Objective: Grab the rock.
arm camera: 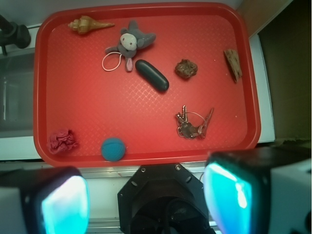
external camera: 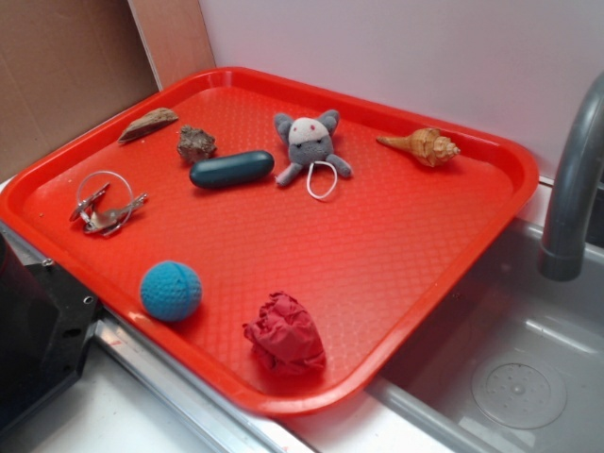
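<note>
The rock [external camera: 195,143] lay in the upper left part of the red tray [external camera: 396,283] in the exterior view, a lumpy brown-grey lump just beside the blunt end of the dark teal capsule [external camera: 231,169] and near the flat tan piece [external camera: 148,124] toward the tray's far corner. In the wrist view it sat in the upper right of centre [arm camera: 186,68], with the capsule [arm camera: 151,75] to its left and the tan piece [arm camera: 233,64] further right.

The gripper [arm camera: 146,197] hung high above the tray's near edge, its fingers [arm camera: 66,202] spread wide apart and grasping nothing. The reach had evidently not begun. To do it well, the arm would likely need to travel across the tray, pass over the key ring [arm camera: 194,124], and come down with the fingers straddling the rock on the sides away from the capsule, so that closing would not catch or nudge the capsule. The jagged surface should give good purchase, though an uneven lump might twist if pinched off-centre.

In the exterior view the arm was almost wholly cut off; only a dark mass at the lower left edge showed. The fingers appeared blurred and glowing in the wrist view, so their tips were hard to make out.
</note>
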